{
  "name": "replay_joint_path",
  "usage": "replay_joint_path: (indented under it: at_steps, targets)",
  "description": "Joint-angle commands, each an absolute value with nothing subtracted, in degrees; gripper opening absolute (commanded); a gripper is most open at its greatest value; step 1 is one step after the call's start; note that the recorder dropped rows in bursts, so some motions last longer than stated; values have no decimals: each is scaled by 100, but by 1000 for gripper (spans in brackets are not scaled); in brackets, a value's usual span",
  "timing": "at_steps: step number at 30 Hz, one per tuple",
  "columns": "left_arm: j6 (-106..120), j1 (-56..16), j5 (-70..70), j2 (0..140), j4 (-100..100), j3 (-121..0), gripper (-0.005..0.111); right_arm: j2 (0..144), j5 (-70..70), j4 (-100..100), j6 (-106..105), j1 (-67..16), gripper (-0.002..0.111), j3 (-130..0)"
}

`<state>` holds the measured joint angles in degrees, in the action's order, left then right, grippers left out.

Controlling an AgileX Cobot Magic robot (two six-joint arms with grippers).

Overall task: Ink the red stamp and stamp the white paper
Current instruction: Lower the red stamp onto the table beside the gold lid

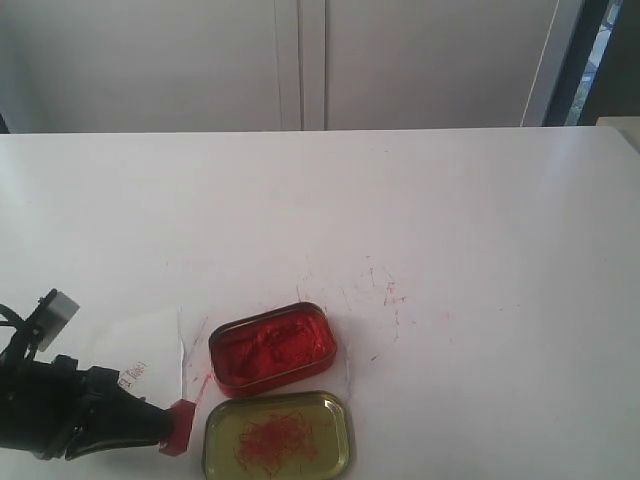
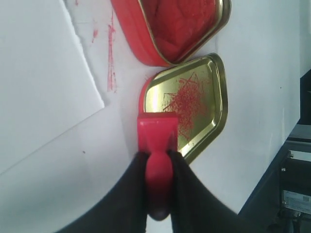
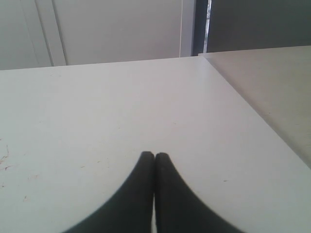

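Near left, the left gripper (image 1: 165, 427) is clamping its fingers on the narrow handle of the red stamp (image 1: 180, 425), holding it low over the counter (image 1: 480, 250). The stamp's long axis is running roughly level along the fingers, and its square base is pointing right at the near-left edge of the gold tray (image 1: 278, 437). Just beyond, the white paper (image 1: 150, 340) is lying far-left of the stamp and the red ink tin (image 1: 272, 347) far-right, both close, so the left arm is nearer and the base probably needs tipping down first. The right gripper (image 3: 154, 162) is sitting elsewhere over bare counter, fingers pressed together.
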<state>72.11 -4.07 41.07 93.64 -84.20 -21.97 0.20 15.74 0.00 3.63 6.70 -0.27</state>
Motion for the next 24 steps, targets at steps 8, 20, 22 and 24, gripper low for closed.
replay_joint_path:
  at_steps: [8, 20, 22, 24]
  targets:
    - [7180, -416, 3996, 9358, -8437, -2066, 0, 0, 1490, 0, 366, 684, 0, 0]
    - [6898, -416, 3659, 9358, -8302, -2066, 1, 0, 1501, 0, 366, 684, 0, 0]
    - [6854, -416, 3603, 9358, -8293, -2066, 7, 0, 1501, 0, 366, 684, 0, 0]
    - [6735, -416, 3521, 9358, -8208, -2066, 16, 0, 1490, 0, 366, 684, 0, 0]
